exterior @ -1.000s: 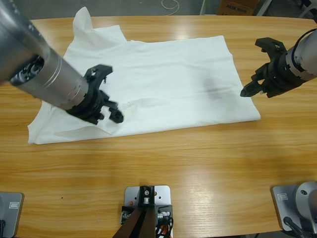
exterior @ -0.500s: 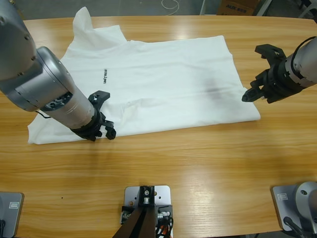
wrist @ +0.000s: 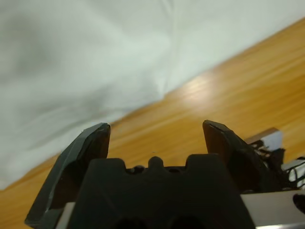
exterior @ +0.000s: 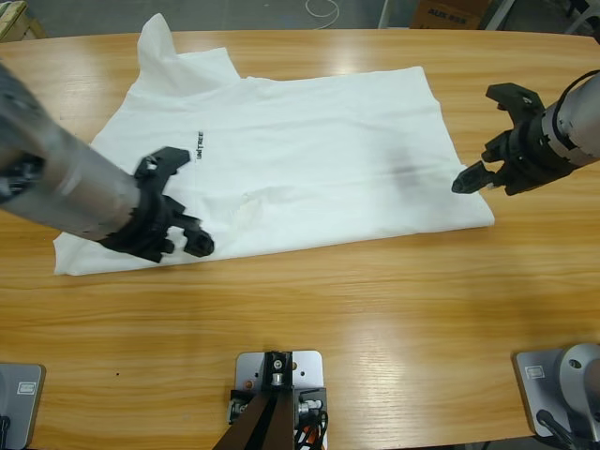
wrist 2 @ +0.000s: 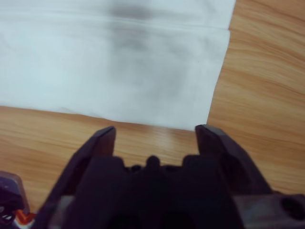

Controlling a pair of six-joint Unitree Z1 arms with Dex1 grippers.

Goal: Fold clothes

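The clothes are one white T-shirt (exterior: 319,141) lying across the wooden table (exterior: 375,309), its near side folded in, with its collar end at the far left and a small dark print (exterior: 199,142) on it. My left gripper (exterior: 195,202) hovers open over the shirt's near-left edge. In the left wrist view the shirt (wrist: 95,57) fills the top, and bare wood lies between my gripper's (wrist: 155,127) jaws. My right gripper (exterior: 475,138) is open beside the shirt's right edge. The right wrist view shows the shirt's corner (wrist 2: 119,62) just ahead of the gripper (wrist 2: 156,130), with nothing held.
A cardboard box (exterior: 450,11) and a loop of white cable (exterior: 323,7) lie beyond the table's far edge. Bare wood runs along the front of the table and to the right of the shirt.
My left arm moved a little to the left and toward the shirt's near edge, uncovering the dark print. The right gripper barely shifted. The shirt lies as before.
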